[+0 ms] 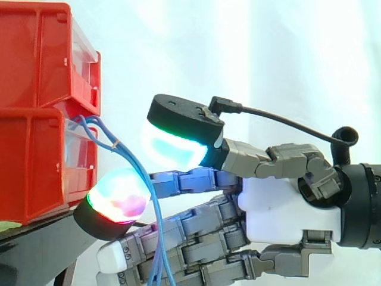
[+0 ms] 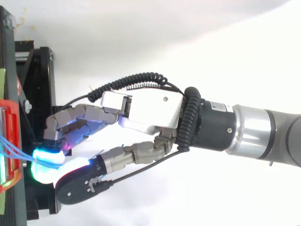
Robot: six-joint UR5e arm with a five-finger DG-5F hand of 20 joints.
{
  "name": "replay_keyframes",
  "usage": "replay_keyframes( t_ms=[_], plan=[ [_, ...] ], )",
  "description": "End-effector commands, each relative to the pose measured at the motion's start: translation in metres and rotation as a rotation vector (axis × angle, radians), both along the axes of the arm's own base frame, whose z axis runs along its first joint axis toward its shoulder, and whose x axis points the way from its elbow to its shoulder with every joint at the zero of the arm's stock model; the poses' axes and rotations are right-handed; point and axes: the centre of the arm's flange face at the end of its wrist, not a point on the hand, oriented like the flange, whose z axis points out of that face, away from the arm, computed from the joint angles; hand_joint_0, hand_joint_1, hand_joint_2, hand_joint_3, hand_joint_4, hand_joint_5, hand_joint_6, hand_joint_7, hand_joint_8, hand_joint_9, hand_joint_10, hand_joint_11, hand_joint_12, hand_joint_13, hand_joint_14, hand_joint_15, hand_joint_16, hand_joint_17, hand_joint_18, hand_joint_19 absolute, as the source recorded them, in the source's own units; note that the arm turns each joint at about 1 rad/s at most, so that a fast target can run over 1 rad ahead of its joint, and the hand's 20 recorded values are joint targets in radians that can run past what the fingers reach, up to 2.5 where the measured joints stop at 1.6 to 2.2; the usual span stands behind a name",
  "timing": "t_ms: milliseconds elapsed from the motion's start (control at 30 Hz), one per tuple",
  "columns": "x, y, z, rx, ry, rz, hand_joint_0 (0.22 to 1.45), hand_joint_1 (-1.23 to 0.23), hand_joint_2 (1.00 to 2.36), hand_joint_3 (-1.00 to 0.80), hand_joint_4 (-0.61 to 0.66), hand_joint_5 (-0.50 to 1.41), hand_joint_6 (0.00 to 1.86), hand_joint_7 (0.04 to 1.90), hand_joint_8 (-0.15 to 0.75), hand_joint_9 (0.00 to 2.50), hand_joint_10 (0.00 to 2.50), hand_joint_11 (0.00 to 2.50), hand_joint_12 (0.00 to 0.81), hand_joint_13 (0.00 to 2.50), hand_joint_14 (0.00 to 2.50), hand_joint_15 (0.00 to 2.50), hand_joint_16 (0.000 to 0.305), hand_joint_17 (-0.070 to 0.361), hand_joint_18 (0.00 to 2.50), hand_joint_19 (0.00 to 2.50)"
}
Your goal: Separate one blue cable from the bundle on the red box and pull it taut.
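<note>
A bundle of thin blue cables (image 1: 156, 226) comes out of the front of the lower red box (image 1: 36, 167) and hangs down in a slack curve. My hand (image 1: 280, 208) reaches in from the right, with its fingers curled toward the box. The cables pass between the thumb's cyan pad (image 1: 172, 146) above and a green-red fingertip (image 1: 116, 199) below. From above, the blue cables (image 2: 11, 151) run from the red box (image 2: 11, 122) straight in between the hand's (image 2: 150, 110) two glowing pads, which stand close together on them.
A second red bin (image 1: 36, 53) is stacked on the lower one. Both rest on a black stand (image 2: 37, 94) whose edge lies right under the fingertips. A white curtain forms the backdrop.
</note>
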Motion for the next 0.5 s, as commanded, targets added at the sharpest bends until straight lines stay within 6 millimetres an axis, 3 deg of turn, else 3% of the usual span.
replay_keyframes(
  t_ms=[0, 467],
  plan=[
    [0.000, -0.002, 0.004, 0.000, 0.016, -0.003, 0.53, -0.59, 1.00, -0.50, 0.14, -0.09, 0.69, 0.96, 0.204, 0.73, 0.01, 0.22, 0.264, 0.46, 0.01, 0.13, 0.043, 0.096, 0.29, 0.30],
    [0.003, -0.011, 0.026, 0.000, 0.074, -0.008, 0.53, -0.61, 1.00, -0.50, 0.14, -0.09, 0.70, 1.00, 0.212, 0.78, 0.01, 0.23, 0.267, 0.50, 0.01, 0.16, 0.042, 0.095, 0.32, 0.31]
  ],
)
